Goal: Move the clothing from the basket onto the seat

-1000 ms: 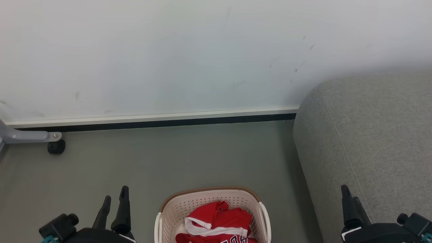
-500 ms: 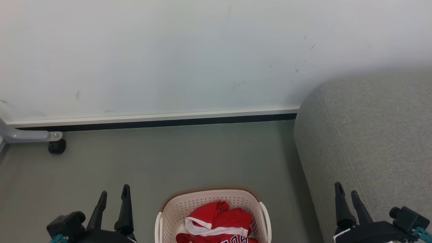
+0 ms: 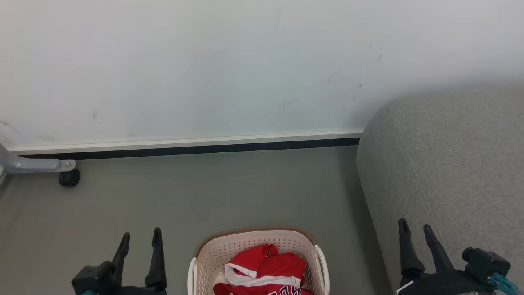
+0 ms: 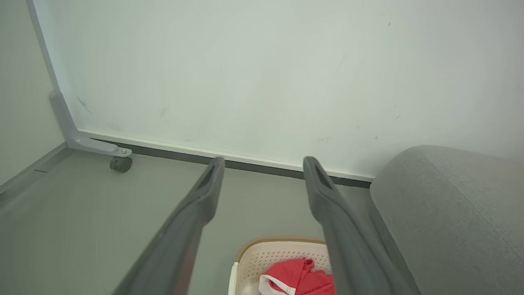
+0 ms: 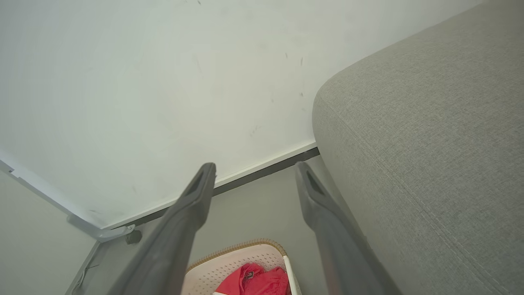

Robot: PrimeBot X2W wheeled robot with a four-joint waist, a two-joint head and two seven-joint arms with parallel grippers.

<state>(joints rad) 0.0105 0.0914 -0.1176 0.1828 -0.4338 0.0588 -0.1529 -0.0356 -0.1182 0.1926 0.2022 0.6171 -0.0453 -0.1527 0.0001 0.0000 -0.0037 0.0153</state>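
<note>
One basket (image 3: 254,231) stands on the grey floor (image 3: 204,192) at the bottom middle of the head view, near the one grey sofa (image 3: 450,164) on its right. The red clothing (image 3: 266,266), trimmed in white, lies crumpled inside the basket. How many pieces make up the heap cannot be told, as they bunch together and the picture's edge cuts them off.

There are two claws, each with two dark fingers. The left claw (image 3: 141,232) hovers over the floor left of the basket, spread wide and empty. The right claw (image 3: 415,224) hangs before the sofa's rounded side, right of the basket, and is likewise wide and empty. Both are apart from the basket and the clothing.

Behind runs a white wall (image 3: 204,61) — at its foot, far left, one grey metal leg (image 3: 32,164) rests on one black wheel (image 3: 68,178).
</note>
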